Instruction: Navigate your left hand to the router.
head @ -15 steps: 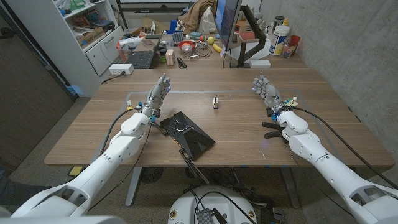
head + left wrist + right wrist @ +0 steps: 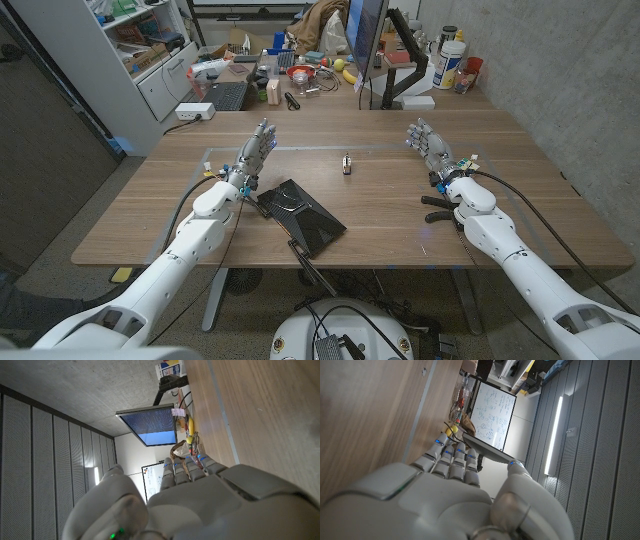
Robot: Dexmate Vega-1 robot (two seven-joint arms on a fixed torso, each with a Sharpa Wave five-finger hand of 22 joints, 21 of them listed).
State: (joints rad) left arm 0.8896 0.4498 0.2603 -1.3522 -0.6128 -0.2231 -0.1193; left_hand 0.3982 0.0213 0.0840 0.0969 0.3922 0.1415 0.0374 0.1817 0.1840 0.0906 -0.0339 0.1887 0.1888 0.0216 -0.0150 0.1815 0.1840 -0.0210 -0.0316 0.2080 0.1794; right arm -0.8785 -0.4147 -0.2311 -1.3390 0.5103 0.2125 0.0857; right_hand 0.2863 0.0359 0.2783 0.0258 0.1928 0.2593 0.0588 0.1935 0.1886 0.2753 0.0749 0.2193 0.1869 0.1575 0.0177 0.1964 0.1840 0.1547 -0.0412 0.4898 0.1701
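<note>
**Left hand beside the router, not yet on it**

The left hand (image 2: 255,150) stands empty, fingers straight and apart. The router (image 2: 302,216), a flat black slab, lies just behind and inward of its wrist. It looks rigid, light and smooth-topped; its long edges seem the safest hold.

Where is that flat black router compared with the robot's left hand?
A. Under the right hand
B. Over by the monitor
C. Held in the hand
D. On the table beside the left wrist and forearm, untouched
D: the router lies flat on the table, with the left hand open beyond it and holding nothing.
</note>
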